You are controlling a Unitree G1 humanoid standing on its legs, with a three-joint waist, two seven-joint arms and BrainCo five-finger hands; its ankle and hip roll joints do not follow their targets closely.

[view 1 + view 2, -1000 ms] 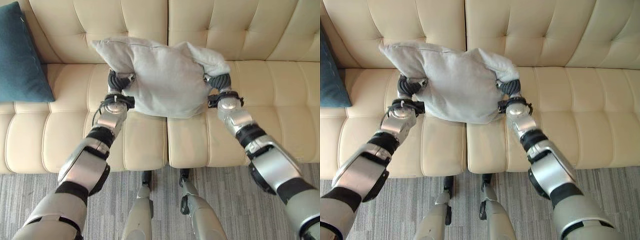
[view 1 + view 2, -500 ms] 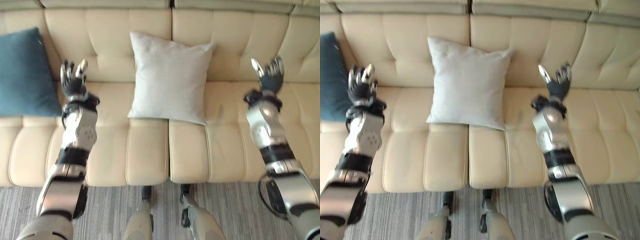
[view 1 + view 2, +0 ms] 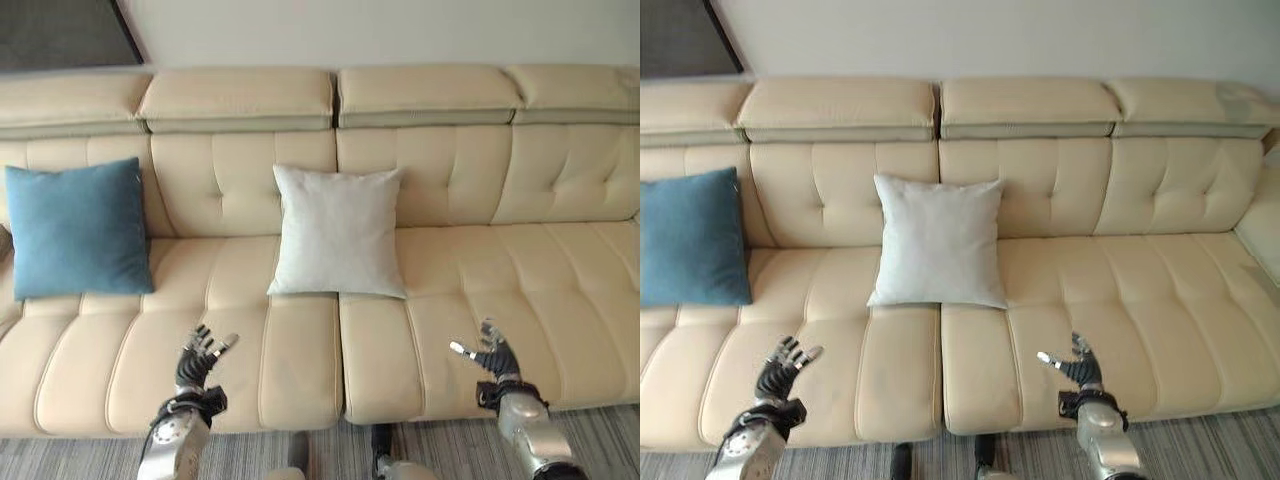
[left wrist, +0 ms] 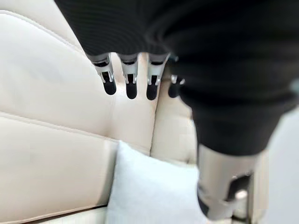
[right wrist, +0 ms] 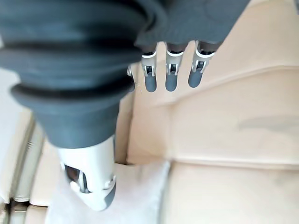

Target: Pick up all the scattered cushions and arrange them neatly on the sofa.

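Left eye view: the grey cushion [image 3: 337, 232] stands upright against the backrest of the cream sofa [image 3: 480, 290], over the seam between the two middle seats. The blue cushion [image 3: 78, 228] stands likewise further along on the robot's left. The left hand [image 3: 198, 357] and right hand [image 3: 489, 356] hang over the front edge of the seats, well apart from both cushions, fingers spread and holding nothing.

Right eye view: same arrangement. No cushion lies on the visible strip of grey carpet [image 3: 1200, 445].

Left wrist view: the fingers [image 4: 130, 79] are straight and empty; the grey cushion shows beyond them, untouched.

Right wrist view: fingers [image 5: 170, 74] straight, nothing in the palm; a corner of the grey cushion shows past the thumb.

Assessment: both cushions look light, soft and easily squashed, with a fabric cover that should not slip. Neither is fragile. Should either need straightening, the two side edges near mid-height seem the best hold, one hand on each; a single corner pinch would probably let it sag and twist.
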